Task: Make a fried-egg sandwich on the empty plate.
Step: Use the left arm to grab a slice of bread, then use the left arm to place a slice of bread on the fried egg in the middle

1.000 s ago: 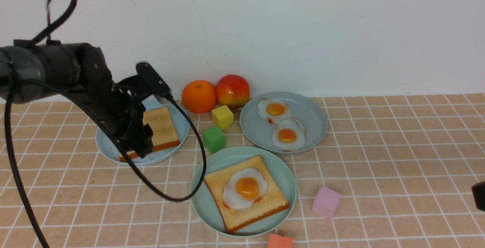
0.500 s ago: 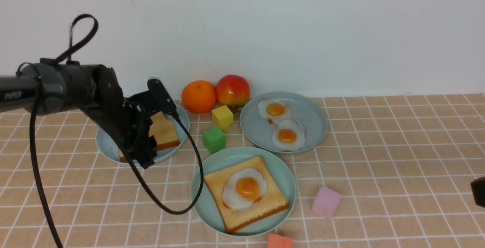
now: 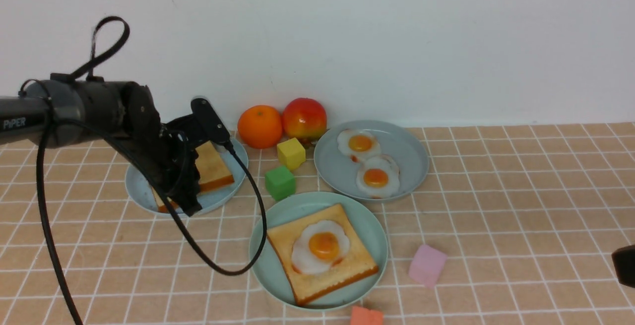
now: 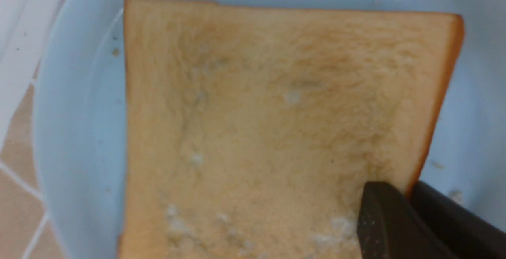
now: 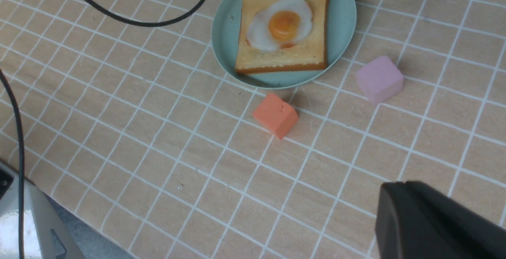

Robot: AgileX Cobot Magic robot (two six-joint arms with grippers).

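Left claw (image 3: 187,202), at middle left of the front view, is pinched onto the near edge of a toast slice (image 3: 214,165) on the pale blue plate (image 3: 237,173). In the left wrist view one dark finger (image 4: 385,219) presses the slice's top face right at the crust. Whether the slice has lifted clear of the plate cannot be told. Right claw (image 3: 626,265), a dark tip at the right edge of the frame, is pressed together and grips nothing.

Everything sits on a tan cloth (image 3: 496,216) with a white grid, in front of a plain white wall (image 3: 397,42).

At lower centre the mint-green plate (image 3: 372,226) carries a second toast slice (image 3: 347,270) with a fried egg (image 3: 321,245) on top. That slice is square, so it has no long axis. It lies flat and turned off the grid, one corner pointing to the top of the frame. The egg is a little wider left to right, yolk up.

Upper right of it, the grey-blue plate (image 3: 412,156) holds two more eggs (image 3: 360,142). An orange (image 3: 259,126) and an apple (image 3: 304,118) stand by the wall, with a yellow cube (image 3: 291,153) and a green cube (image 3: 280,182) in front of them. A pink cube (image 3: 427,265) lies just right of the mint-green plate.
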